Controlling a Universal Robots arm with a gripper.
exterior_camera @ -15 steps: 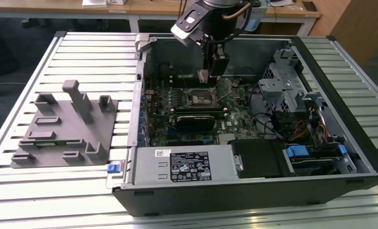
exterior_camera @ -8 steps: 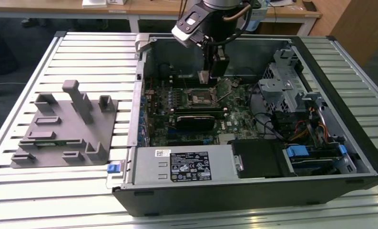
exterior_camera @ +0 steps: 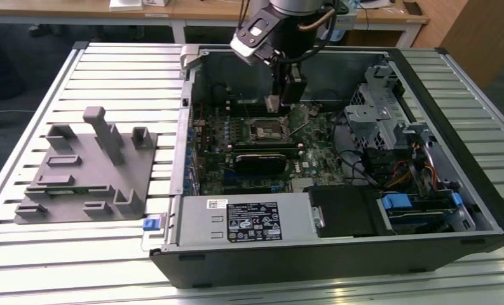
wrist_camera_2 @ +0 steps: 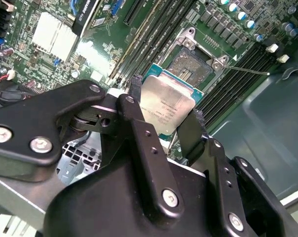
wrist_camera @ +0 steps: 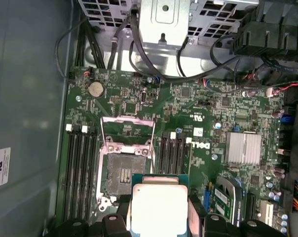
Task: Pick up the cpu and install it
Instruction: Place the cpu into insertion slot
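Here, black gripper (wrist_camera_2: 166,101) clamped on flat silvery sq. cpu (wrist_camera_2: 165,109), abv open metal-framed socket (wrist_camera: 123,168).

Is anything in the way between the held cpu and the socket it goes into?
Nothing visible. The gripper grips the cpu by its edges above the motherboard, close to the socket, whose contact field lies uncovered.
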